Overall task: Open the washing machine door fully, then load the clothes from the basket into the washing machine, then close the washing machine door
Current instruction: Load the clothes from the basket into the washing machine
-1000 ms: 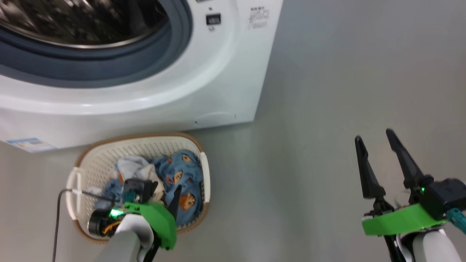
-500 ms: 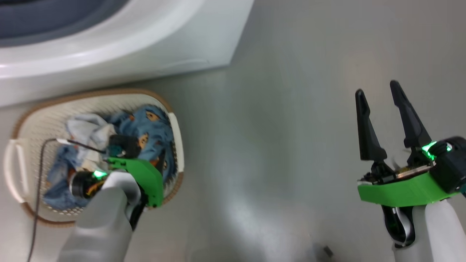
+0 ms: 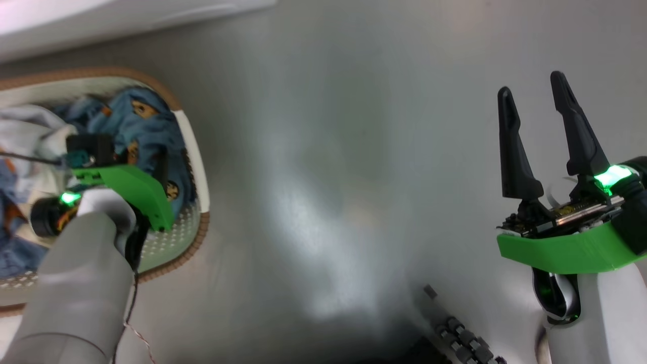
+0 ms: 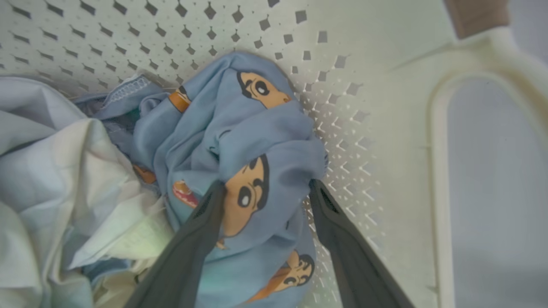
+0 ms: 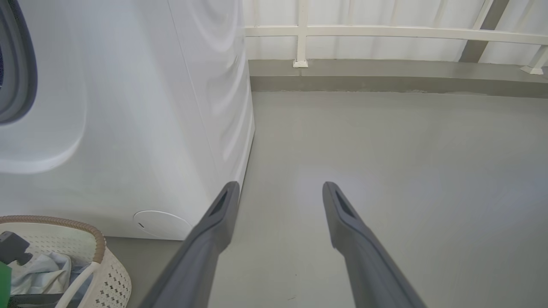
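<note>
The cream perforated basket [image 3: 196, 151] sits on the floor at the left, just in front of the white washing machine [image 3: 101, 20]. It holds the clothes [image 3: 136, 116], blue printed fabric with pale cloth beside it. My left gripper [image 4: 265, 186] reaches down into the basket and stands open, its fingers either side of a fold of the blue clothes [image 4: 257, 141], close to the basket wall [image 4: 385, 85]. My right gripper [image 3: 530, 86] hangs open and empty over bare floor at the right. The washing machine door is out of view.
The washing machine's white side [image 5: 128, 128] and grey-blue gasket edge [image 5: 21, 64] rise at the left of the right wrist view, basket rim [image 5: 98, 239] below them. Grey floor [image 5: 385, 171] runs to a wall with a white rail [image 5: 385, 32]. A dark linked part [image 3: 457, 333] lies low in the head view.
The head camera has tipped down, so the washing machine slid off the top and the basket shifted left. My left gripper has come down to the clothes. Both grippers keep the same spread.
</note>
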Controlling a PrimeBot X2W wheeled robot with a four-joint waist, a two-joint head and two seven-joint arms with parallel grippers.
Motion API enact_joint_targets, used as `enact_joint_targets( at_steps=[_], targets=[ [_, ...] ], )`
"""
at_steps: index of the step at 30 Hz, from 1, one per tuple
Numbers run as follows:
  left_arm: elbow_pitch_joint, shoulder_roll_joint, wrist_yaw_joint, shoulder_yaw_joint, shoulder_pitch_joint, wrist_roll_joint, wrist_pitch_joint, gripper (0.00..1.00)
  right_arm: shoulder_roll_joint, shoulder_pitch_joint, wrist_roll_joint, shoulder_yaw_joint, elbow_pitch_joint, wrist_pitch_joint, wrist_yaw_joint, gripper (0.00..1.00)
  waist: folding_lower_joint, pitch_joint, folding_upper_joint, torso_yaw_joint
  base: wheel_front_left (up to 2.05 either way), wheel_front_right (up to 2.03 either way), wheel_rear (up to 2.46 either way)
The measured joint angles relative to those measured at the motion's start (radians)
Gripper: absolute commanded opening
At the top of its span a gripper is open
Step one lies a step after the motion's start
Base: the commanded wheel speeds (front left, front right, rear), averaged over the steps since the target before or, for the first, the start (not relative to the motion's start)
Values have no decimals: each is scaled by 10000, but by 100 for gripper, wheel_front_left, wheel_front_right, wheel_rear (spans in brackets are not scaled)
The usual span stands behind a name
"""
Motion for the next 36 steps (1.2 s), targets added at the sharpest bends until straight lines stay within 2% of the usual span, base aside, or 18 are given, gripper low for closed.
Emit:
enact_joint_targets(
  at_steps=[10,13,14,24,36],
  targets=[
    [159,268,194,13,-620,-48,54,100,40,-216,38,236,-73,0,0,100,0,1119,0,-392,0,0,0],
    [201,282,291,25,-632,-121,140,17,63,-303,38,255,-71,0,0,100,0,1245,0,-488,0,0,0],
    [219,282,326,23,-659,-121,167,0,67,-316,38,263,-73,0,0,100,0,1263,0,-516,0,0,0],
    [253,309,454,23,-695,-226,173,0,92,-316,48,268,-27,0,0,100,0,1111,0,-549,0,0,0],
    [215,-6,454,-121,-73,-261,-1158,0,6,-305,35,224,155,0,0,100,0,382,0,-84,0,0,0]
  ],
)
